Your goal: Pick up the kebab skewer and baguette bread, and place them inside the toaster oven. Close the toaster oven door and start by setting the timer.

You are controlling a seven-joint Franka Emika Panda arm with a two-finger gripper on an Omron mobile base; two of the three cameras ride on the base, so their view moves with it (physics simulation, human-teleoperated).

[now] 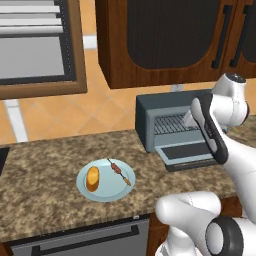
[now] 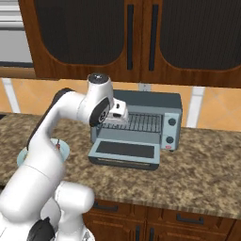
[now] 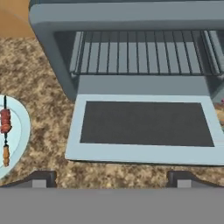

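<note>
The blue-grey toaster oven [image 1: 150,117] stands on the granite counter with its door [image 1: 186,151] dropped flat and the wire rack [image 3: 140,52] bare. My gripper [image 3: 111,177] hovers above the door's glass window [image 3: 142,124], facing the oven mouth; it is open with nothing between its fingers. The hand [image 2: 118,111] sits just in front of the rack. Left of the oven lies a pale blue plate [image 1: 107,192]. On it rest the golden baguette bread [image 1: 92,178] and the thin kebab skewer [image 1: 119,171], side by side. The skewer [image 3: 5,127] also shows at the hand view's left edge.
Two black knobs [image 2: 171,122] run down the oven's right side. Dark wooden wall cabinets [image 2: 117,37] hang above it. A framed grey appliance [image 1: 35,45] sits upper left. My arm's forearm [image 2: 52,127] hides most of the plate in the right base view. A dark drawer front [image 1: 85,240] lies below the counter edge.
</note>
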